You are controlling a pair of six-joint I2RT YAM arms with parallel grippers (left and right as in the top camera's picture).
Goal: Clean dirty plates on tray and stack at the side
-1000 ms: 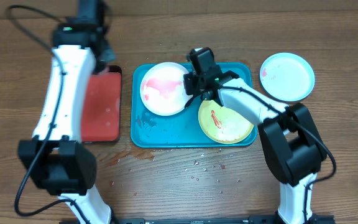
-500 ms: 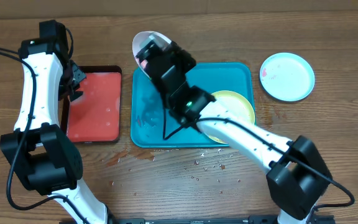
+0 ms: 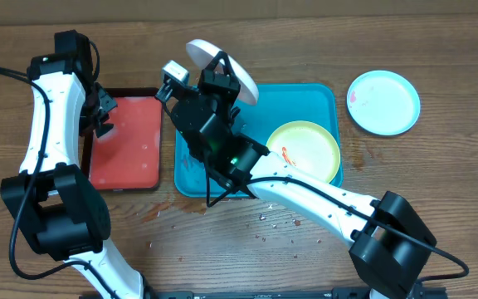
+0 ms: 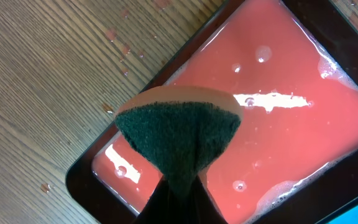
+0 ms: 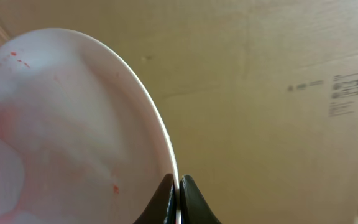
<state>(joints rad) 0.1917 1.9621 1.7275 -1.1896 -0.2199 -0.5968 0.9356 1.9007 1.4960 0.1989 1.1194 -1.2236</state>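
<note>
My right gripper [image 3: 220, 76] is shut on the rim of the white plate [image 3: 222, 68], holding it up on edge above the far left corner of the teal tray [image 3: 305, 95]. In the right wrist view the plate [image 5: 73, 124] shows pink-red smears, and the gripper [image 5: 178, 186] pinches its edge. The yellow-green plate [image 3: 304, 151] lies in the tray's right half with a red streak. The light blue plate [image 3: 382, 101] rests on the table right of the tray. My left gripper [image 4: 179, 202] is shut on a dark green sponge [image 4: 179, 134] over the red tray [image 4: 291, 124].
The smaller dark-rimmed red tray [image 3: 127, 141] holds pink soapy liquid and sits left of the teal tray. Water drops and crumbs dot the table [image 3: 264, 220] in front of the teal tray. A cardboard wall [image 5: 278, 93] stands behind the table.
The right arm has lifted the white plate off the teal tray and tipped it on edge. The left arm swung left and down to the red tray's left side.
</note>
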